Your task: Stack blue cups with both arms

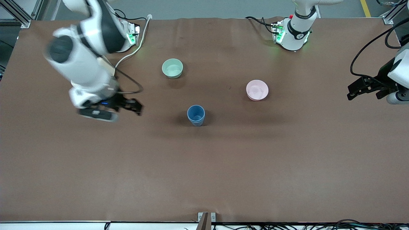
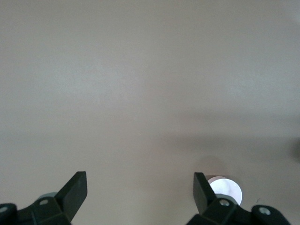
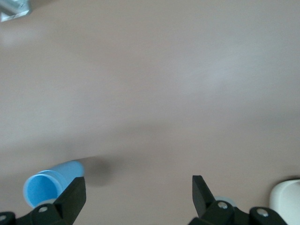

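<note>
One blue cup stands upright near the table's middle. I cannot tell whether a second cup sits inside it, and no other blue cup shows. My right gripper is open and empty, high over bare table toward the right arm's end, apart from the cup. In the right wrist view the cup shows beside one finger of that gripper. My left gripper is open and empty over the left arm's end of the table. The left wrist view shows it over bare table.
A pale green bowl stands farther from the front camera than the cup. A pink bowl stands toward the left arm's end; it shows pale past a finger in the left wrist view. Brown table spreads wide nearer the camera.
</note>
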Robot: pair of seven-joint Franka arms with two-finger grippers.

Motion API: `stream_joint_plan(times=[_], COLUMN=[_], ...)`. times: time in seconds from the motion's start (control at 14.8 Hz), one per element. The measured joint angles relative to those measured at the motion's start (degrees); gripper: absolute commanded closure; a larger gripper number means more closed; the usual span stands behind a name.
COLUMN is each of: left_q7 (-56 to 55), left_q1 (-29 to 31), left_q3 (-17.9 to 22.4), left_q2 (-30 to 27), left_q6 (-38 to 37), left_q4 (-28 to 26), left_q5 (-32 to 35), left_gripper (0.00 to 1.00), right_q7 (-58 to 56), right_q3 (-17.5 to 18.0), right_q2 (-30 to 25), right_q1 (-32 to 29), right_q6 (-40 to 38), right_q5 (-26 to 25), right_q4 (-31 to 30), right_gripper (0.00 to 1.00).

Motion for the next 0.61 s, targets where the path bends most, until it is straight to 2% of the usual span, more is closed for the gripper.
stream_joint_plan(times=[0.2,0.47,0.61], left_q7=[0.0,0.0,0.0], left_q1=[0.0,-0.2,-0.2], left_q3=[0.0,-0.1,-0.2], left_q2=[0.0,-0.1,-0.1], left_q6=[0.0,-0.2,-1.1], left_q4=[0.3,1.9,2.2], left_q5=[0.0,0.0,0.0], left_gripper=[0.00,0.00,0.00], right_q7=[-7.8,-16.6,-21.6], right_q3=[-0.2,-0.2,-0.2], right_q2=[-4.6,-6.4,-6.8], right_q1=[-9.6,-18.8,-22.2], right_q6=[-4.8,-7.9,-11.9], right_q5=[-0.1,-0.6,-0.6], right_q4=[-0.3,0.0,2.8], right_gripper=[0.00,0.00,0.00])
